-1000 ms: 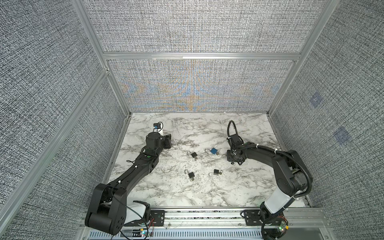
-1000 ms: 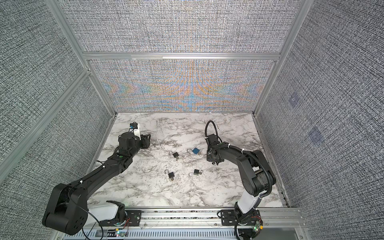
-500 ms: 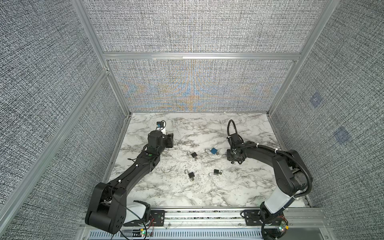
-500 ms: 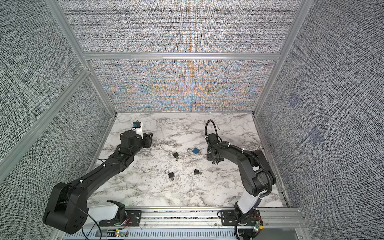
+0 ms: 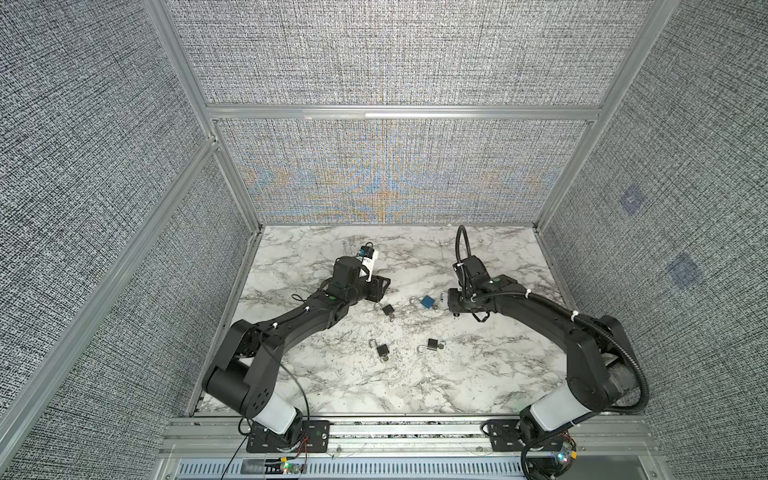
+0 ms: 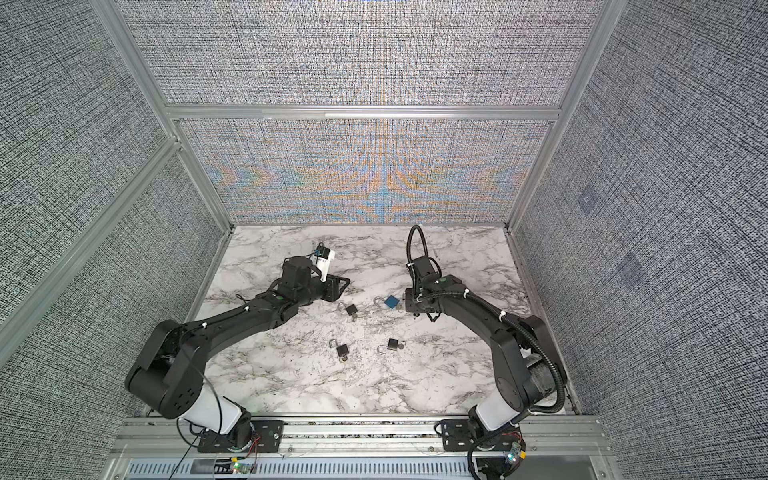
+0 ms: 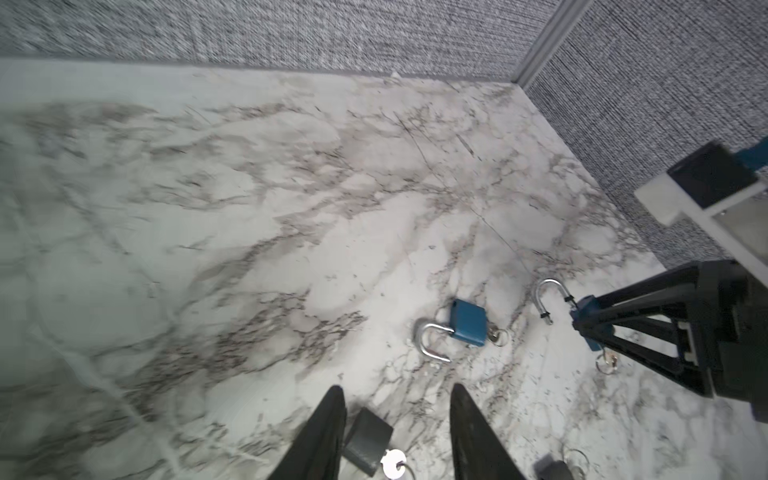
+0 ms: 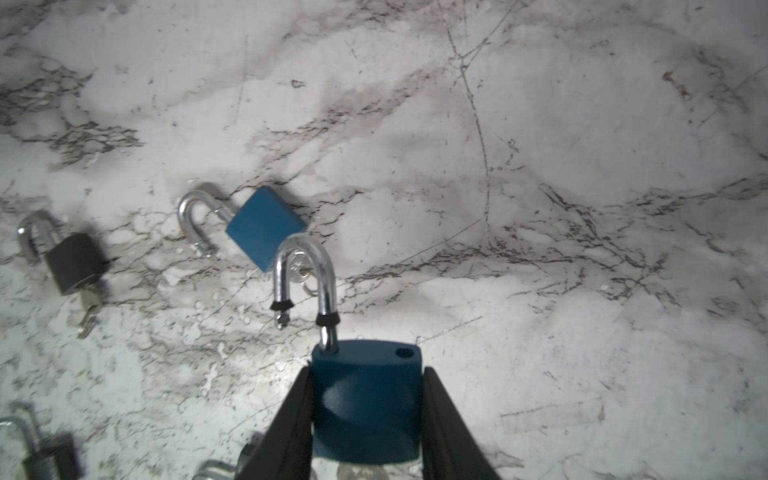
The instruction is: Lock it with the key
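My right gripper (image 8: 365,370) is shut on the body of a blue padlock (image 8: 365,399) whose silver shackle (image 8: 305,282) stands open. In the left wrist view a key with a ring (image 7: 606,360) hangs from that padlock's underside. In both top views the right gripper (image 5: 448,301) (image 6: 406,305) sits low at centre right. My left gripper (image 7: 395,390) (image 5: 383,286) is open. A black padlock (image 7: 368,440) with a key in it lies on the table between its fingers, close to one finger.
A second blue padlock (image 5: 427,301) (image 8: 264,226) lies open on the marble table (image 5: 478,374), just left of the right gripper. Two more black padlocks (image 5: 382,350) (image 5: 433,344) lie nearer the front. Fabric walls enclose the table.
The left arm has swung right, bringing its gripper over the black padlock, and its jaws have narrowed a little. The right arm has risen, still holding the blue padlock.
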### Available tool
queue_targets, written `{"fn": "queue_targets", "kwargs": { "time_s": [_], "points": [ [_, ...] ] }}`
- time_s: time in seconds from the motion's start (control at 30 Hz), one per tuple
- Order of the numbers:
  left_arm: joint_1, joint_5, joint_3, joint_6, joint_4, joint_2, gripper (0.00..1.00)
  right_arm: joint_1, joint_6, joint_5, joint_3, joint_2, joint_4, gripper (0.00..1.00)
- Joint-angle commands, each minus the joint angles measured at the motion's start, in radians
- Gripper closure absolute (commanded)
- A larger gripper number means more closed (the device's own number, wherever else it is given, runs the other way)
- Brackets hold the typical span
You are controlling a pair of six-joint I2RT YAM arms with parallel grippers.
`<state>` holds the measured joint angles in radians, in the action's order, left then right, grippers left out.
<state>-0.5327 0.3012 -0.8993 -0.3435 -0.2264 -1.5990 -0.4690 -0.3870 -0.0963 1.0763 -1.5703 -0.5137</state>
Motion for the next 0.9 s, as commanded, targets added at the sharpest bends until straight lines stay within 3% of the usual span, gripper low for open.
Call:
{"fn": "queue_targets", "kwargs": {
  "time_s": [0.0, 0.43, 0.87],
  "points": [
    [-0.02, 0.141, -0.029, -0.083, -0.099, -0.058, 0.56, -0.021, 0.004, 0.027, 0.021, 0.016, -0.032, 0.66],
    [-0.071, 0.343, -0.018, -0.308, -0.483, -0.253, 0.56, -0.102, -0.021, 0.059, 0.066, 0.037, -0.046, 0.66],
    [-0.085, 0.423, -0.039, -0.375, -0.574, -0.329, 0.56, -0.127, -0.026, 0.06, 0.089, 0.029, -0.048, 0.66]
  ]
}}
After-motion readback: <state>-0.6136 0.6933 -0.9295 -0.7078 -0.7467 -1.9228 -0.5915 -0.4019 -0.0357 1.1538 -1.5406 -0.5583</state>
